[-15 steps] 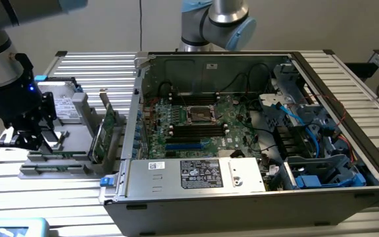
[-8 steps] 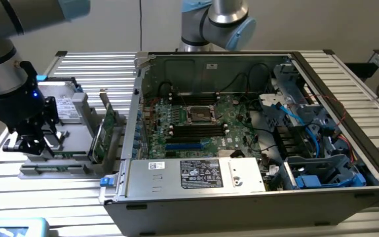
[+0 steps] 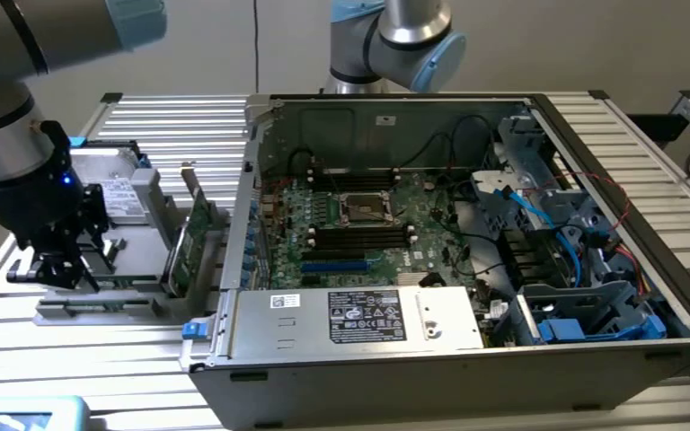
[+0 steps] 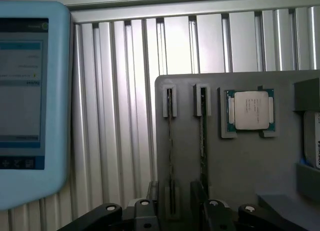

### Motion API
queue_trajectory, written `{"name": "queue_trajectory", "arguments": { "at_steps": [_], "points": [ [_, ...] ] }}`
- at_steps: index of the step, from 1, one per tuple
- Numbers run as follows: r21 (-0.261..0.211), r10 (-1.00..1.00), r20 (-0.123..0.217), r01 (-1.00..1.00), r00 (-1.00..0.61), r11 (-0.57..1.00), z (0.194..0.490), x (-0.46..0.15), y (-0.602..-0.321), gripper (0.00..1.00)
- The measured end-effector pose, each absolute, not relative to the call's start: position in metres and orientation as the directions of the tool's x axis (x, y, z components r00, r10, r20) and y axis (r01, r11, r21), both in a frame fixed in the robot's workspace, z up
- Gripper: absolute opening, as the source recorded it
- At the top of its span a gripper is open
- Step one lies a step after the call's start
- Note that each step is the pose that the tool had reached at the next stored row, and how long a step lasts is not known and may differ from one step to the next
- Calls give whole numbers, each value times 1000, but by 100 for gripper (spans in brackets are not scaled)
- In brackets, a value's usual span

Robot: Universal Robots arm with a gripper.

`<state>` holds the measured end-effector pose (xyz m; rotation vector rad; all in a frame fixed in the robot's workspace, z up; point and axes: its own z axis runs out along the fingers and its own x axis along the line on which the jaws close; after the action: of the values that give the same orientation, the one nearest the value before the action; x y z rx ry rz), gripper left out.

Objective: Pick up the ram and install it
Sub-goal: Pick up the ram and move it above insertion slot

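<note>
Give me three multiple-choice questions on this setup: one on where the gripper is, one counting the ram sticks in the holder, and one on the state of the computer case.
1. Relative to the computer case, where is the gripper?
A) inside it
B) over the gray holder, at the exterior view's left of it
C) over its far wall

2. How many ram sticks stand on edge in the holder's slots?
A) one
B) four
C) two

3. The case is:
A) open, with the motherboard exposed
B) closed by a panel
C) open but empty

Answers:
1 B: the arm's end hangs above the holder, outside the case.
2 C: the wrist view shows one stick in each of two slots.
3 A: board and cables lie in plain sight.
</note>
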<state>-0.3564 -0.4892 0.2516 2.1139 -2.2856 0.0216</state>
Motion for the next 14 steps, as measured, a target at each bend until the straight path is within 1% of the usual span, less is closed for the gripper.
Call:
{"name": "queue_trajectory", "arguments": {
  "at_steps": [14],
  "points": [
    [9,-998,30,-998,-61,61,225,-359,-491,38]
  ]
}}
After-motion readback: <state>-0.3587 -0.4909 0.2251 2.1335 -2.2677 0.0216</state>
